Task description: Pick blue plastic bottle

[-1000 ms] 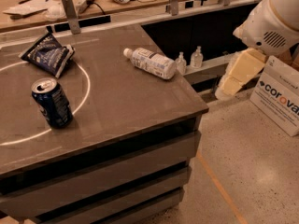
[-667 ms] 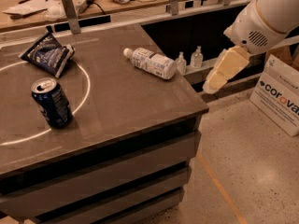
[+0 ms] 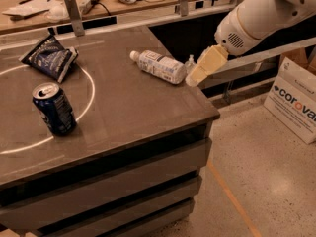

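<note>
The blue plastic bottle (image 3: 159,65), clear with a white cap and a whitish printed label, lies on its side near the right edge of the dark table (image 3: 128,107), cap toward the upper left. My gripper (image 3: 196,76) hangs from the white arm (image 3: 256,14) at the table's right edge, its cream fingers pointing down-left, their tips just right of the bottle's base. It holds nothing that I can see.
A dark blue drink can (image 3: 54,108) stands at the front left on a white circle line. A dark snack bag (image 3: 49,56) lies at the back left. A tiny clear bottle (image 3: 190,62) stands behind the gripper. A white "corovan" box (image 3: 296,100) sits on the floor at right.
The arm has swung left from beside the table, bringing the gripper over the table's right edge close to the bottle's base. The objects have not moved.
</note>
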Robot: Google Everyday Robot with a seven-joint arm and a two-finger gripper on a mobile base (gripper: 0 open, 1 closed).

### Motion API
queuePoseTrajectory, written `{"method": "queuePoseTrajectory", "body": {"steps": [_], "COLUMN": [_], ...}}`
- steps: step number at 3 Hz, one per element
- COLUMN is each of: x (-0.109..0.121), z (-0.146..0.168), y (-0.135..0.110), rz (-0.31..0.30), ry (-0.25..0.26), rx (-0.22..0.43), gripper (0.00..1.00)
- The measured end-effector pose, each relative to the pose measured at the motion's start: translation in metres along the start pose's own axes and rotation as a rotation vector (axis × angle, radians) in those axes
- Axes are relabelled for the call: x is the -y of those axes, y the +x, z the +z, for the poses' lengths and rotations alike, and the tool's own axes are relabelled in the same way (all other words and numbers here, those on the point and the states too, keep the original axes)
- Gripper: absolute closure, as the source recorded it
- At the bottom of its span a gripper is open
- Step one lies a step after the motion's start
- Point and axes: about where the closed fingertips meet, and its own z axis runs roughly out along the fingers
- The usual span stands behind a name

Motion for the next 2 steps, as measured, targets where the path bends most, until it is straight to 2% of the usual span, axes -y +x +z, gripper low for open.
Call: {"method": "queuePoseTrajectory", "body": {"steps": [1,2], "x": [0.000,-0.005], "z": [0.000,0.022], "y": [0.000,-0.009], "rz": [0.001,0.053], "ry": [-0.001,-0.005], "rx": [0.000,0.038], "gripper": [0.00,0.00]}}
